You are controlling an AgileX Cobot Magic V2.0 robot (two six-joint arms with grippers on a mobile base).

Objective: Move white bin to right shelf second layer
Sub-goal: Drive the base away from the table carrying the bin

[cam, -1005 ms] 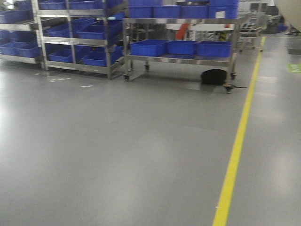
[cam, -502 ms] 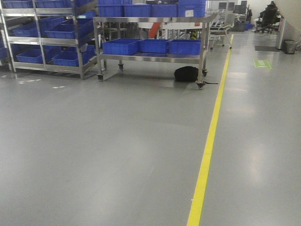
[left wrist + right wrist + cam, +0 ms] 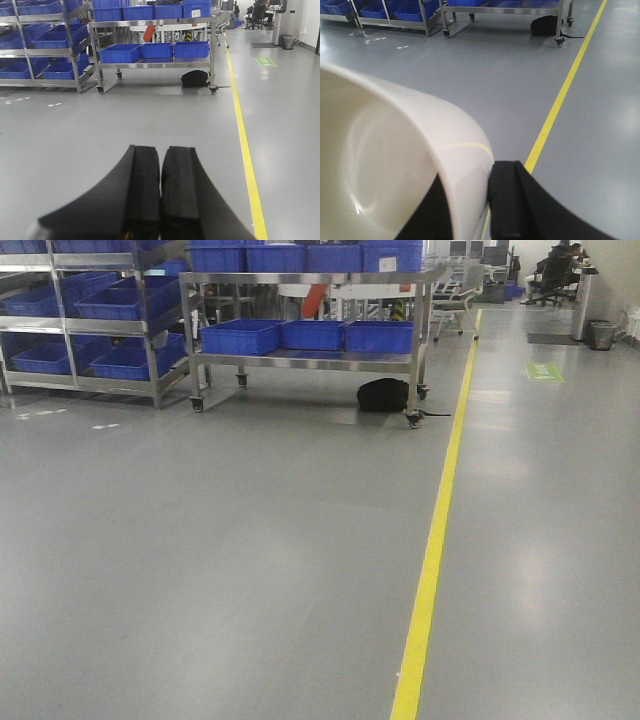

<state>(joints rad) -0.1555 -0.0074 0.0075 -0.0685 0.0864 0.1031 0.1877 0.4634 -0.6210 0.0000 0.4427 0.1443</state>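
Observation:
The white bin fills the lower left of the right wrist view, a smooth cream tub seen from its mouth, held up over the grey floor. My right gripper is shut on the bin's wall, one black finger inside and one finger outside. In the left wrist view my left gripper is shut with its two black pads pressed together and nothing between them. Neither gripper nor the bin shows in the front view. The right shelf second layer is out of view.
A steel cart with blue crates stands ahead, a black bag by its wheel. Racks of blue crates stand at far left. A yellow floor line runs forward. A waste bin stands far right.
In the front view the racks, the cart and the yellow line have slid to the left, and the aisle with a desk and waste bin has come into view at right.

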